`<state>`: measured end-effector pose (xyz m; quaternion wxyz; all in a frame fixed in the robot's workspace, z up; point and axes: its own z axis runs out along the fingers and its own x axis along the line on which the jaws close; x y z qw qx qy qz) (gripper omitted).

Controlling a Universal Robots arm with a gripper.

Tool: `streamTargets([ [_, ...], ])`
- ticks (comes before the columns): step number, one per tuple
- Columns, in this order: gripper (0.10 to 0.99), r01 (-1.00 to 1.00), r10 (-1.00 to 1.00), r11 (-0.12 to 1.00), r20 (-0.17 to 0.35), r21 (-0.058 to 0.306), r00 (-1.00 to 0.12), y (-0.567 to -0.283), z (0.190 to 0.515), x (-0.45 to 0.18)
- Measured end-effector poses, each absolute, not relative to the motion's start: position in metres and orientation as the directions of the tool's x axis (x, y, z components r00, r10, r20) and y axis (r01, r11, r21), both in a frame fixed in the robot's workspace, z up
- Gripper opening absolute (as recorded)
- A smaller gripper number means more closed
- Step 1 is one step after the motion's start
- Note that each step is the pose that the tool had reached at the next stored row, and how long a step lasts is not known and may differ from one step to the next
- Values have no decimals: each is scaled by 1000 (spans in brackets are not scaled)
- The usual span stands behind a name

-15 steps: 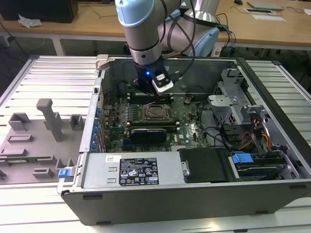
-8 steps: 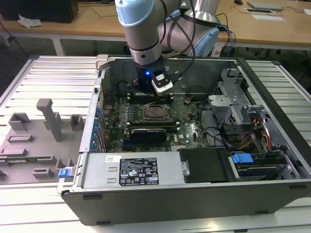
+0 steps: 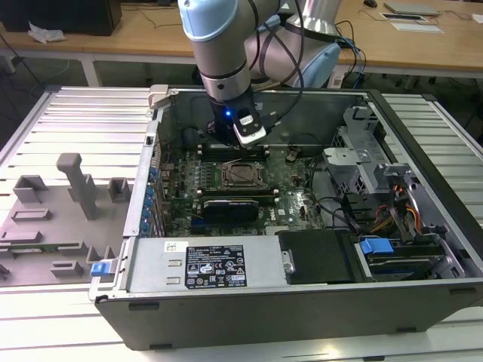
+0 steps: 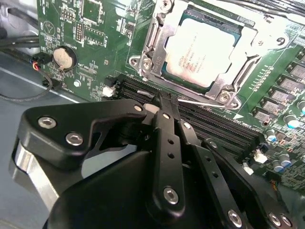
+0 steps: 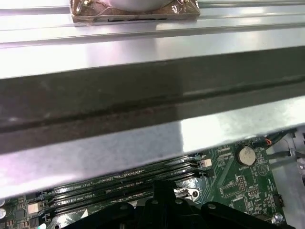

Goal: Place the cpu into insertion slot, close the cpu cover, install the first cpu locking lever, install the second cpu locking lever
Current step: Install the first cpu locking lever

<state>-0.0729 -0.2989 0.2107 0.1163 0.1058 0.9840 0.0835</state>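
In the second wrist view the cpu [image 4: 202, 47] lies flat in the insertion slot, pale face up. The cpu cover [image 4: 153, 43] is down over it as a grey metal frame around its edges. My gripper [image 4: 167, 101] has its black fingers [image 4: 164, 129] shut together. Its tips sit at the end of a thin silver locking lever [image 4: 202, 101], which runs along the socket's edge beside the memory slots. In the exterior view my arm [image 3: 226, 53] reaches down into the open computer case, just behind the insertion slot [image 3: 243, 175].
Black memory slots [image 4: 214, 125] lie between the gripper and the socket. A coin battery [image 4: 64, 57] sits on the green board. The case's metal wall [image 5: 143, 95] stands close by. A long black card [image 3: 238, 205], the power supply [image 3: 204, 264] and a drive cage [image 3: 362, 158] surround the board.
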Motion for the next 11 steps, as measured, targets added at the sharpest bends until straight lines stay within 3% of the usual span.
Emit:
streamTargets([
  [11,106,237,276,953,-211,189,-938,-293,210,-73],
])
